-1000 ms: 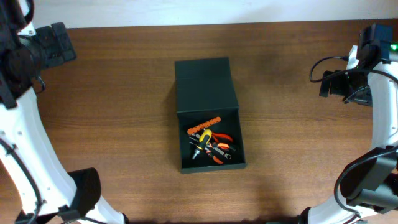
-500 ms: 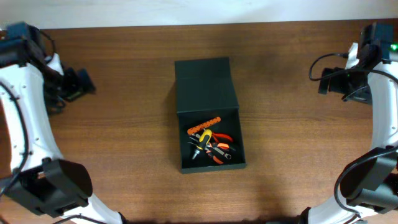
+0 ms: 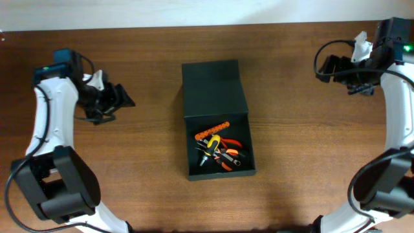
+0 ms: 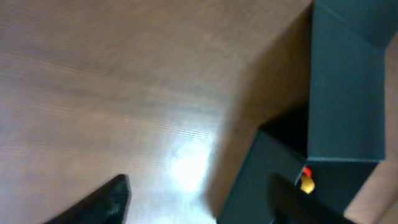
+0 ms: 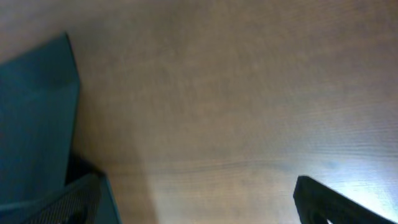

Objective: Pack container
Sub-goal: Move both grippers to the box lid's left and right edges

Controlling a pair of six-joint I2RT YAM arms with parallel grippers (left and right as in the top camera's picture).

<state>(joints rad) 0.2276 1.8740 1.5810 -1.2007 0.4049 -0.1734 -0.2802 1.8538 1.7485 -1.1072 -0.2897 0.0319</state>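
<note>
Hand tools lie heaped in the open container (image 3: 214, 90) at the centre of the tabletop (image 3: 149, 171): an orange bit strip (image 3: 212, 133), a yellow-handled screwdriver (image 3: 210, 144) and orange-handled pliers (image 3: 228, 158), spread through the tray, the strip near its 12 o'clock end. The lid (image 3: 213, 81) is thrown back toward 12 o'clock; I cannot tell whether it lies flat or leans.

My left claw (image 3: 119, 103) hangs at 9 o'clock of the box, well apart from it, fingers spread and carrying nothing. My right claw (image 3: 321, 70) hovers out at 2 o'clock, likewise spread and empty.

With no loose tool showing on the wood, I judge the loading done and the closing step in hand. The next move calls for one claw to reach the lid's far edge at 12 o'clock, get a finger behind it and swing it over toward 6 o'clock. The other claw should steady a side wall so the light box does not slide. The heaped handles may hold the flap up.

Brown wood grain covers the tabletop, with a bright glare patch in both wrist views. A pale wall (image 3: 194, 11) runs along the 12 o'clock edge.
</note>
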